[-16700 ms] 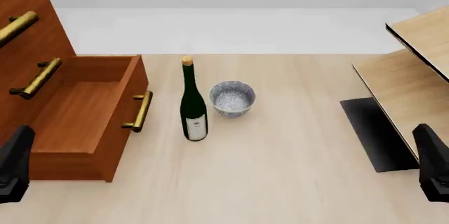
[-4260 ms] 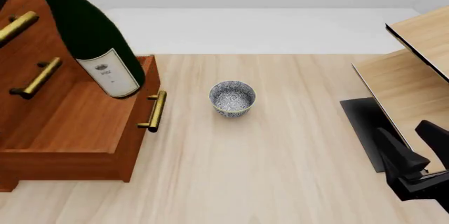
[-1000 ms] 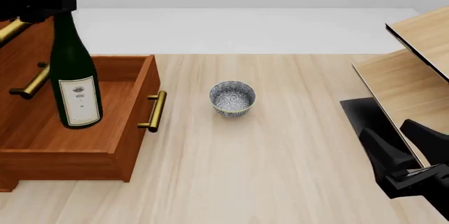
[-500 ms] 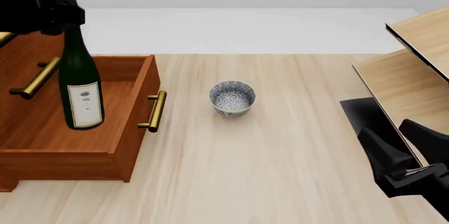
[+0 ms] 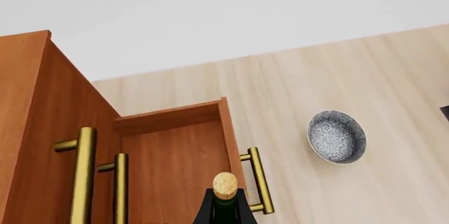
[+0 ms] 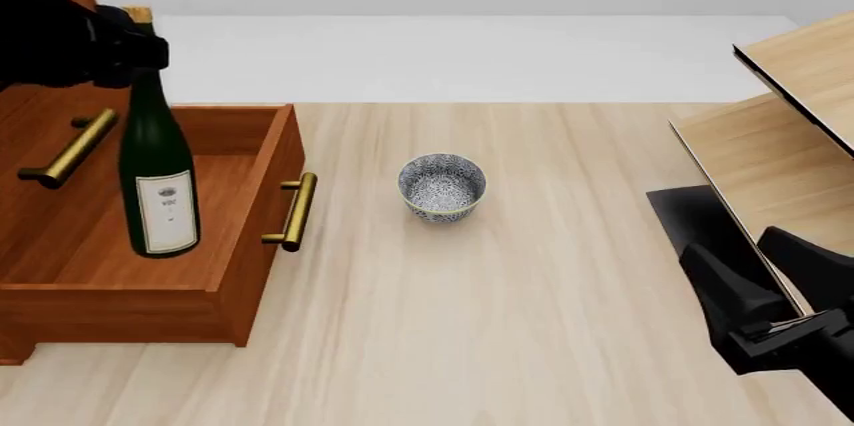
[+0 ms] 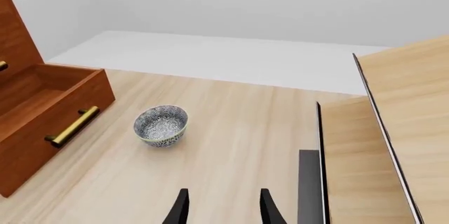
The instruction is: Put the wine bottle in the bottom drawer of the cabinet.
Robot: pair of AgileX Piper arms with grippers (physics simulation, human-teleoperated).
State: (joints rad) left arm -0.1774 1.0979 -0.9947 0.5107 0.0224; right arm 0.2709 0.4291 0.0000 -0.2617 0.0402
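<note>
Front view, from left to right: the left gripper [image 6: 118,43] is closed around the neck of the wine bottle [image 6: 156,178], just under the cork. The bottle hangs upright above the bottom drawer [image 6: 240,214] of the cabinet [image 6: 27,151], which is pulled out; its base is still well above the drawer floor. The small patterned bowl [image 6: 442,186] stands on the table [image 6: 534,276], well apart from the drawer. At the far right, the right gripper [image 6: 787,276] hangs with its fingers spread and holds nothing, beside the pale shelf unit [image 6: 787,136]. I judge the bottle as heavy, stiff, smooth and breakable glass; the thin neck gives a firm hold, but it can swing, so lower it slowly.
</note>
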